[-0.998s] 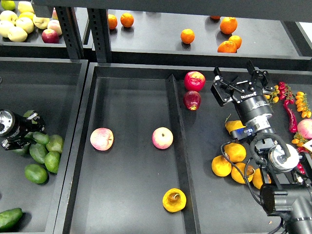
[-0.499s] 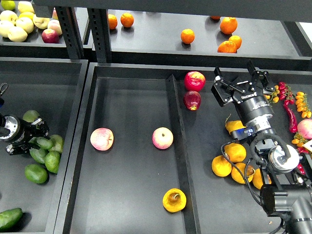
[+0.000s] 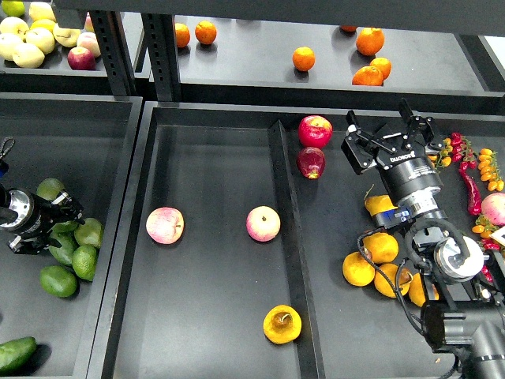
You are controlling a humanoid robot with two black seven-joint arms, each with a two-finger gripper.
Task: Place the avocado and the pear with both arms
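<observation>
The pear, squat and yellow-orange with a brown sunken patch, lies at the front of the middle tray beside the divider. My left gripper is low in the left tray, in a pile of green fruits. Its fingers stand apart on either side of a dark green avocado, which they partly hide. My right gripper is open and empty above the right tray, to the right of two red apples, far from the pear.
Two pink apples lie in the middle tray. Lighter green fruits and a darker one sit by my left gripper. A long green one lies at the front left. Other pears crowd my right arm. Chillies are at the right edge.
My left gripper has shifted down and a little right into the green fruit pile, closing in on the avocado. The right arm has barely moved.
</observation>
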